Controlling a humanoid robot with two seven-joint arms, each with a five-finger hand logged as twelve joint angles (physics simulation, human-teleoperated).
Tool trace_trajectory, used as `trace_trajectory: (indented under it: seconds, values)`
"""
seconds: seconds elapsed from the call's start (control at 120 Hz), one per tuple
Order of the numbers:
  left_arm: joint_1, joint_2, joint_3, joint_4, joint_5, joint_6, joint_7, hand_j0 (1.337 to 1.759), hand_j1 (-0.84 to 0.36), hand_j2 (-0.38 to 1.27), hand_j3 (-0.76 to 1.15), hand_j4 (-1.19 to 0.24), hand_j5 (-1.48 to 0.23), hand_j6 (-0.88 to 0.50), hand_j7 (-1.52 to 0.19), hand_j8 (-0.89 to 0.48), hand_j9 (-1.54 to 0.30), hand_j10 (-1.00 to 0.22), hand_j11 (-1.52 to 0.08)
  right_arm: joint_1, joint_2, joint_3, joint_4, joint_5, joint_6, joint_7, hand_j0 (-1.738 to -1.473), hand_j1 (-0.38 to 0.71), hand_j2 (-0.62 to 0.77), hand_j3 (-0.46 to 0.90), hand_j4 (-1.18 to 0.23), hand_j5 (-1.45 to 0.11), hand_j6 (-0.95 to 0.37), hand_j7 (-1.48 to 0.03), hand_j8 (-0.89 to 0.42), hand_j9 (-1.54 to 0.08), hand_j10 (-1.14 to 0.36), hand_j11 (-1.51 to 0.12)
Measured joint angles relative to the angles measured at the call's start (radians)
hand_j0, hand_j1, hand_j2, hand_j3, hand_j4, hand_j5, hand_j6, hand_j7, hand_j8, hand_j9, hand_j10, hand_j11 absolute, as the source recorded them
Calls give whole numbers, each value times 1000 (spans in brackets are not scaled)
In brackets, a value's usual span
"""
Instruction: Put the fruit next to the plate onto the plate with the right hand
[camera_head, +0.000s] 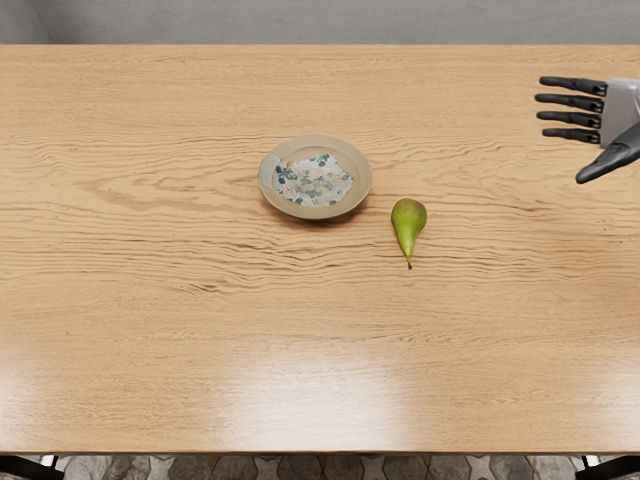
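Head view: as far as this frame shows, nothing of the task is done. The small green pear (408, 222) lies on its side on the bare wood, just right of the shallow round ceramic plate (315, 177) and slightly nearer than it, apart from the rim, its narrow stem end pointing toward the near edge. The plate holds nothing. The robot's dark, five-fingered right hand (590, 118) hangs at the far right edge of the scene, well apart from the pear, its fingers (570, 101) stretched out and spread leftward, grasping nothing. Reaching, grasping, lifting and setting down all remain, in my judgement.

The plate has a beige rim and a pale centre mottled blue-green. The pear's skin is smooth, tapering from a rounded bulb. The light wooden table (200, 330) shows wavy grain and a soft sheen along its near side.
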Motion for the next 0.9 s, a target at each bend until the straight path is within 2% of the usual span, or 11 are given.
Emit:
trace_trajectory:
  seconds: [0.108, 0.2, 0.25, 0.325, 0.375, 0.442, 0.492, 0.558, 0.708, 0.842, 0.9]
  values:
    - [0, 0, 0, 0, 0, 0, 0, 1658, 323, 4, 0, -22, -28, -22, -28, -22, -28, -22, -28, -5, 4, 2, 0, 10, 0, 1, -1658, -349, 1, 0, 0, 0, 1, 0, 1, 0, 1, 0]
    - [0, 0, 0, 0, 0, 0, 0, 1658, 323, 4, 0, -22, -28, -22, -28, -22, -28, -22, -28, -4, 79, 0, 8, 5, 0, 0, -1658, -349, 1, 0, 0, 0, 2, 0, 1, 0, 1, 0]
    - [0, 0, 0, 0, 0, 0, 0, 1658, 323, 4, 0, -22, -28, -22, -28, -22, -28, -22, -28, 1, 110, 1, 56, -25, 0, 0, -1658, -349, 1, 0, 0, 0, 2, 0, 1, 0, 1, 0]
    - [0, 0, 0, 0, 0, 0, 0, 1658, 323, 4, 0, -22, -28, -22, -28, -22, -28, -22, -28, 23, 132, 7, 184, -118, 0, -6, -1658, -349, 1, 0, 0, 0, 1, 0, 1, 0, 1, 0]
    - [0, 0, 0, 0, 0, 0, 0, 1658, 323, 4, 0, -22, -28, -22, -28, -22, -28, -22, -28, 41, 147, 9, 271, -191, -4, -35, -1658, -349, 1, 0, 0, 0, 1, 0, 1, 0, 1, 0]
    - [0, 0, 0, 0, 0, 0, 0, 1658, 323, 4, 0, -22, -28, -22, -28, -22, -28, -21, -28, 67, 205, 10, 380, -337, -102, -144, -1658, -349, 1, 0, 0, 0, 0, 0, 0, 0, 0, 0]
    - [-1, 0, 0, 0, 0, 0, 0, 1658, 323, 4, 0, -22, -28, -22, -28, -22, -28, -22, -28, 82, 256, 10, 431, -451, -195, -206, -1658, -349, 1, 0, -1, 0, 0, 0, 0, 0, 0, 0]
    - [-3, 0, 0, 0, 0, 0, 0, 1658, 323, 4, 0, -22, -28, -22, -28, -22, -28, -22, -28, 95, 310, 9, 477, -605, -302, -253, -1658, -349, 1, 0, -1, 0, -1, 0, -1, 0, 0, 0]
    - [-5, 0, 0, 0, 0, 0, 0, 1658, 323, 4, 0, -22, -28, -22, -28, -22, -28, -22, -28, 94, 357, -12, 525, -960, -453, -294, -1658, -349, 1, 0, -1, 0, -2, 0, -1, 0, -1, 0]
    - [-4, 0, 0, 0, 0, 0, 0, 1658, 323, 4, 0, -22, -28, -22, -28, -22, -28, -22, -28, 97, 369, -100, 520, -1114, -552, -303, -1658, -349, 1, 0, -2, 0, -3, 0, -2, 0, -1, 0]
    - [-5, 0, 0, 0, 0, 0, 0, 1658, 323, 4, 0, -21, -28, -21, -28, -21, -28, -21, -28, 117, 401, -149, 476, -1144, -573, -304, -1658, -349, 1, 0, -2, 0, -3, 0, -2, 0, -1, 0]
